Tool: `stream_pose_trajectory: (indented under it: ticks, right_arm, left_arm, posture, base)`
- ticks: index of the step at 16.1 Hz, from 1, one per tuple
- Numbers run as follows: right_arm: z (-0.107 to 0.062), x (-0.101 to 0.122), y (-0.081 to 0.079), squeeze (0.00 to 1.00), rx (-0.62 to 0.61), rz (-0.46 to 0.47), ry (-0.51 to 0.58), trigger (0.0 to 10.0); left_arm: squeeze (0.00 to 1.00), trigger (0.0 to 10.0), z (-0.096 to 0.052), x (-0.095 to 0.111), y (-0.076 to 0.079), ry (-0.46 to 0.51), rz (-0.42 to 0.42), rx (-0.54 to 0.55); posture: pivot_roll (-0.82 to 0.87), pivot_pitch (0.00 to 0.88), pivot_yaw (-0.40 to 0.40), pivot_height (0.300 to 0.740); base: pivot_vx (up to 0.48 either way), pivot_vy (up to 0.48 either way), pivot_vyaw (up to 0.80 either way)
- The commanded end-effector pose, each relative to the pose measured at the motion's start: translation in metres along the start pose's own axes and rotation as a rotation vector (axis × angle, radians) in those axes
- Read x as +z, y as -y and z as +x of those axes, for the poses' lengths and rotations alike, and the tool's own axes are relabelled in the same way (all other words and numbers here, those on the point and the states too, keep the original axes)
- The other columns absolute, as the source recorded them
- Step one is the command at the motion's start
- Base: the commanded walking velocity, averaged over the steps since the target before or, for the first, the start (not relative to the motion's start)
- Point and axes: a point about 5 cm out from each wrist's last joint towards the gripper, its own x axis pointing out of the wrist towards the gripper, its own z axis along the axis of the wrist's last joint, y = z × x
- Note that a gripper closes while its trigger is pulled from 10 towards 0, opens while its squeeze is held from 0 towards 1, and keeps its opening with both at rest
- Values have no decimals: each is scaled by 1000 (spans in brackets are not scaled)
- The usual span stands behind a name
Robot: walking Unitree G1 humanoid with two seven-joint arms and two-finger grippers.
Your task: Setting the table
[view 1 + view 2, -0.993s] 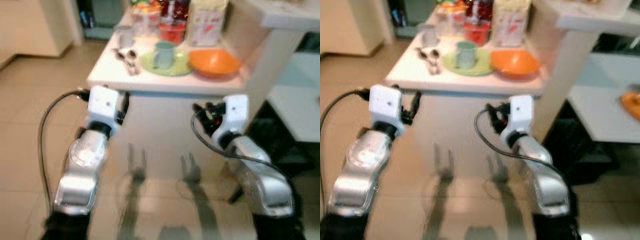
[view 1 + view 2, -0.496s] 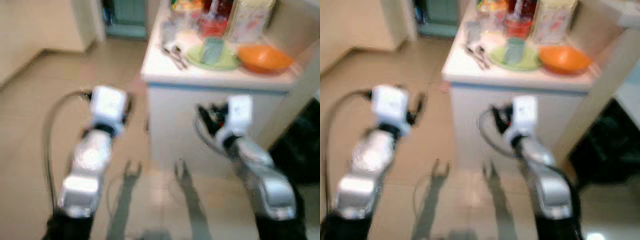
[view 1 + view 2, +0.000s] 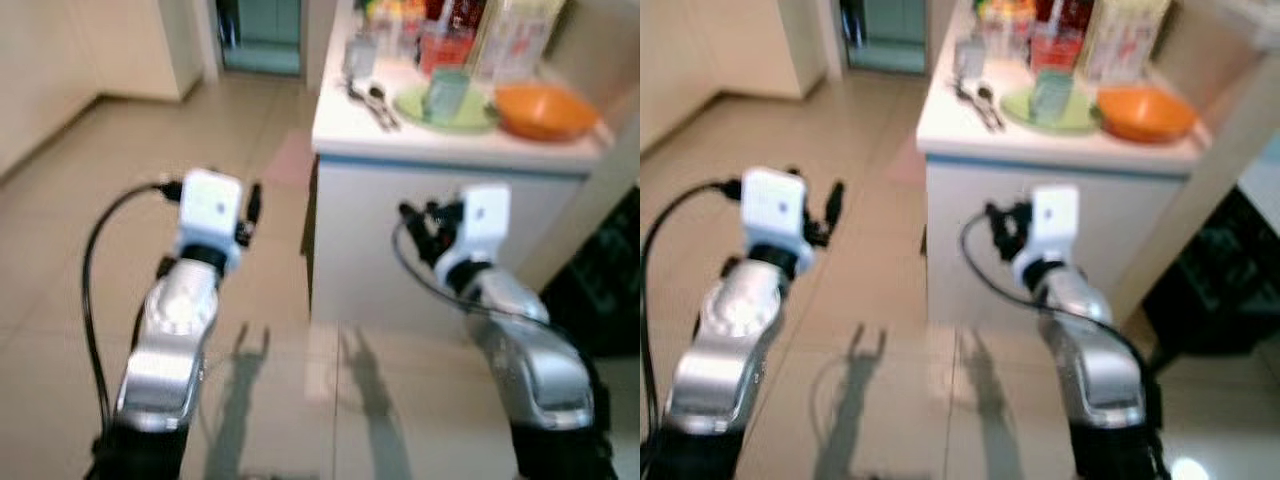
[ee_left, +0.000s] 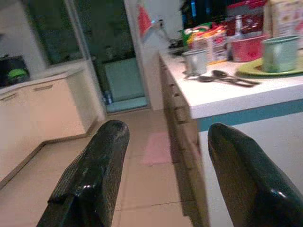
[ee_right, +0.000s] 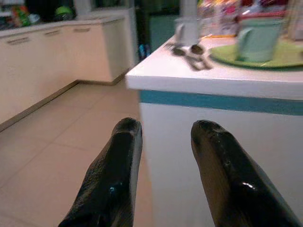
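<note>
The left claw (image 4: 161,179) is empty, its two black fingers spread wide, held out over the tiled floor (image 3: 120,160) to the left of the table's near corner. The right claw (image 5: 163,175) is also empty, its fingers parted by a narrower gap, and it is seen against the table's white front face just below the teal edge band.

Beyond both, up on the table (image 3: 400,135), the setting things sit together: two spoons (image 3: 375,100) lie nearest the left edge with their long axis running near to far, a small metal cup (image 3: 360,58) stands behind them, a pale green mug (image 3: 445,92) rests on a green plate (image 3: 480,112), and an orange bowl (image 3: 545,108) lies to the right. Cartons and jars crowd the far side.

Everything lies ahead of and somewhat right of the claws. The right arm looks nearer the plate and bowl; the left is better placed for the spoons. Both are already higher than the tabletop.
</note>
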Motion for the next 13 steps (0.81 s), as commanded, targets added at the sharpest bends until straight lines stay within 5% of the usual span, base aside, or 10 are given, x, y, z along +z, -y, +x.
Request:
stream_pose_trajectory:
  ticks: [1, 6, 13]
  right_arm:
    - [2, 7, 1, 0, -12, -15, 30, 10000]
    - [4, 17, 4, 0, -35, -55, 62, 10000]
    - [5, 17, 7, 0, -37, -51, 49, 10000]
  left_arm:
    - [0, 10000, 2, 5, -2, 14, -12, 0]
    - [0, 10000, 1, 9, -6, 36, -69, 13]
    - [0, 10000, -1, 7, -2, 26, -69, -13]
  posture:
    - [21, 0, -29, 740]
    - [19, 0, -36, 740]
    - [17, 0, -37, 740]
  base:
    - [0, 0, 0]
    - [250, 0, 640]
    - [362, 0, 0]
